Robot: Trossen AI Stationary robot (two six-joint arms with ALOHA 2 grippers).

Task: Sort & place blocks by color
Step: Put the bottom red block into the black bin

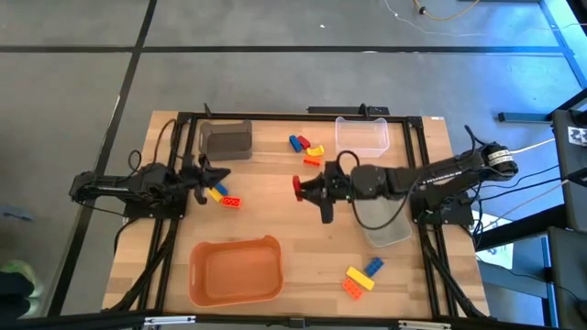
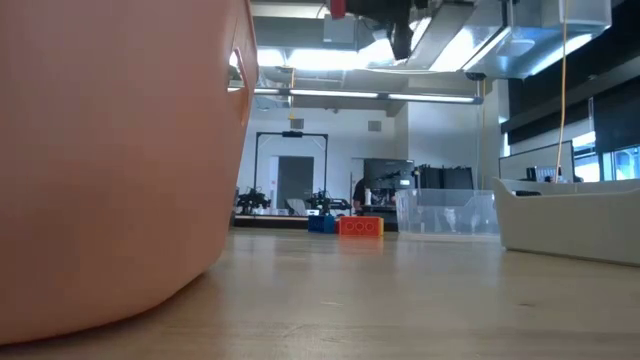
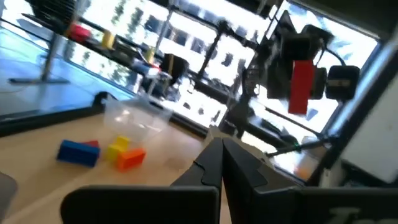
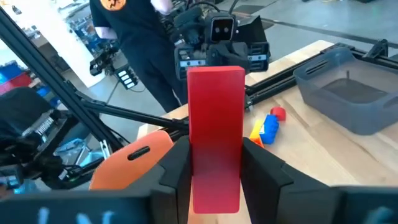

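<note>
Blocks lie in three loose groups on the wooden table, and one more is up in the air. That one is a red block, a plain smooth rectangular brick, clamped upright between the two dark fingers of the right gripper; in the high view it shows as a small red spot at the middle of the frame, and in the left wrist view it hangs as a red bar at the upper right.

Near the top centre of the high view, a blue block, a yellow block and an orange block sit close together, beside the clear bin. At centre left, a yellow block, a blue block and a red-orange studded block lie just beside the left gripper. At lower right, another cluster of orange, yellow and blue blocks lies well apart from the rest.

The right arm reaches in from the right edge, stretched level across a second clear bin, with its gripper above the bare table centre. The left arm comes in from the left edge and stops short, below the dark grey bin; its fingers are pressed together with nothing between them. An orange bin sits at lower centre.
</note>
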